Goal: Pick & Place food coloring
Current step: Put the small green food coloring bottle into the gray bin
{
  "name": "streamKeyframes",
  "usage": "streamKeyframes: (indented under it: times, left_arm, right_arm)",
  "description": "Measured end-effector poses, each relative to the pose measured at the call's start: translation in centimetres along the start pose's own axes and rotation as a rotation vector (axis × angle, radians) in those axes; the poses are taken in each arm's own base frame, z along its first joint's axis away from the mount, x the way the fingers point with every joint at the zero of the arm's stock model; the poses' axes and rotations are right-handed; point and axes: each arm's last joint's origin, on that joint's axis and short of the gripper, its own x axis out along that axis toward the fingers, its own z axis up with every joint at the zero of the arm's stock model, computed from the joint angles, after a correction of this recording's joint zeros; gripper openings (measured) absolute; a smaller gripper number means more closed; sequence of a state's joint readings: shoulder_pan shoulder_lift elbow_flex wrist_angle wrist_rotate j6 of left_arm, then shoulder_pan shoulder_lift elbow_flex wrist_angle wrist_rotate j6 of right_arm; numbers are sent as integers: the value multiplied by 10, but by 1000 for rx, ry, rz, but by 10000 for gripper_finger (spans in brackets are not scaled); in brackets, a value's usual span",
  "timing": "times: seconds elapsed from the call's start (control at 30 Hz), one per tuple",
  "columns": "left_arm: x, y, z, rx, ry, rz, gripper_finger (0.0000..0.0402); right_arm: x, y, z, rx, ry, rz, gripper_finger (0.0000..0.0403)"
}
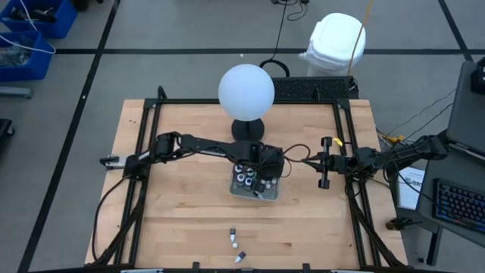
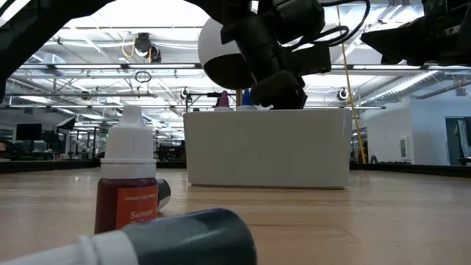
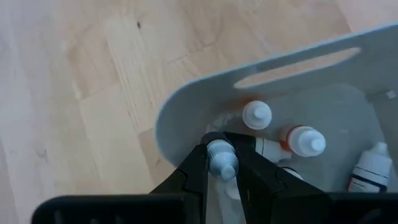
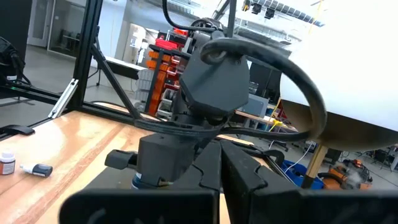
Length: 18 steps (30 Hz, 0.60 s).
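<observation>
Left claw (image 3: 221, 163): over the far corner of the clear tray (image 1: 241, 191), fingers pinching the white cap of one small bottle (image 3: 222, 160) from the food coloring set.
Tray contents: several more white-topped bottles (image 3: 256, 115) standing or lying inside (an orange-red one (image 3: 303, 140) beside them), plus dark round ones (image 1: 244, 178) seen from above.
Loose bottles: three (image 1: 236, 246) on the tabletop (image 1: 174, 220) toward its front edge, well apart from the tray; one upright with a red label (image 2: 129, 180).
Right claw (image 4: 219, 163): pressed together, holding nothing, parked to the right of the tray.
Globe (image 1: 246, 89): white, on a black base behind the tray.
</observation>
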<state>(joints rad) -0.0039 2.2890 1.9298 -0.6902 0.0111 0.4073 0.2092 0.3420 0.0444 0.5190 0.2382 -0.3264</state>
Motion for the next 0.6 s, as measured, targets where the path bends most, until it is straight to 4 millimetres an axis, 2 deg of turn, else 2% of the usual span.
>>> streamKeyframes:
  times: [0.3,0.6]
  left_arm:
    - [1,2,0,33,-18,-13,63]
    - [17,2,-7,19,15,-26,63]
  right_arm:
    - [0,0,0,0,1,0,0]
    - [0,0,0,0,1,4,0]
